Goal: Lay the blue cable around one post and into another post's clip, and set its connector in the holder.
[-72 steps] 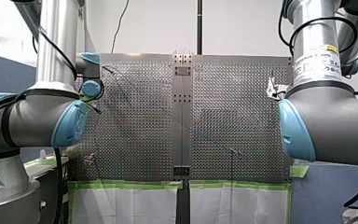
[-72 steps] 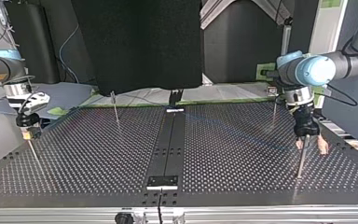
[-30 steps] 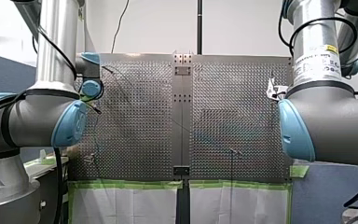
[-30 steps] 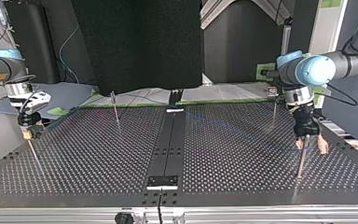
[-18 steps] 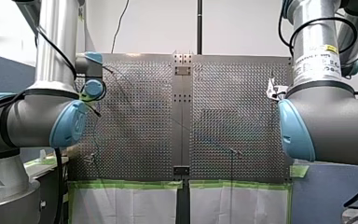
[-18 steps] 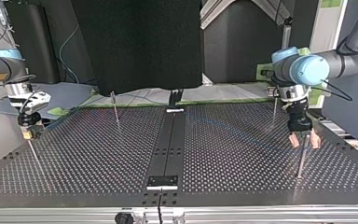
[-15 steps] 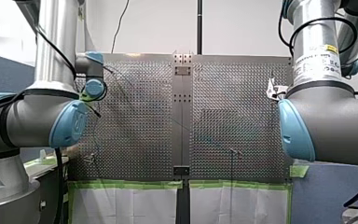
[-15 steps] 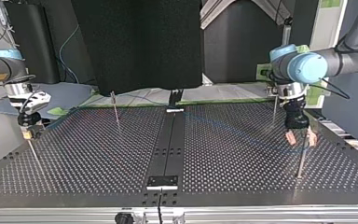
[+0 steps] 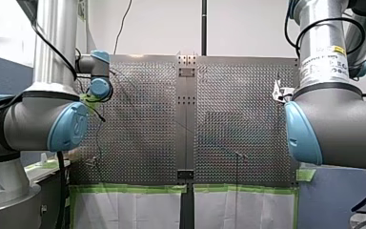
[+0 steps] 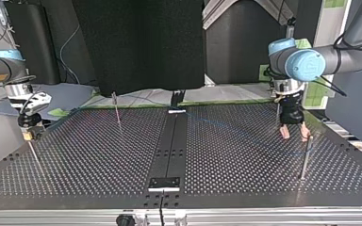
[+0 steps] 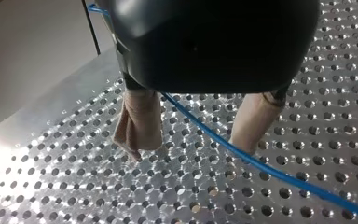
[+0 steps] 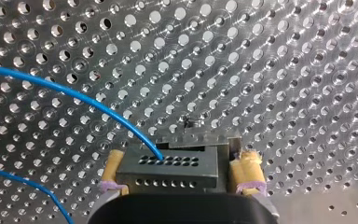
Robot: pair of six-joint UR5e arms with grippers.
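Near the post [image 10: 305, 157], the left gripper [image 10: 294, 134] hangs spread, blue cable [image 11: 270, 170] loose between its fingers [image 11: 137, 123]; the right gripper [image 12: 179, 159] clamps the connector [image 12: 177, 169]; I'd close softly, then round the post taut

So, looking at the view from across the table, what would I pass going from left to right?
My right gripper → thin post → black centre strip → my left gripper.
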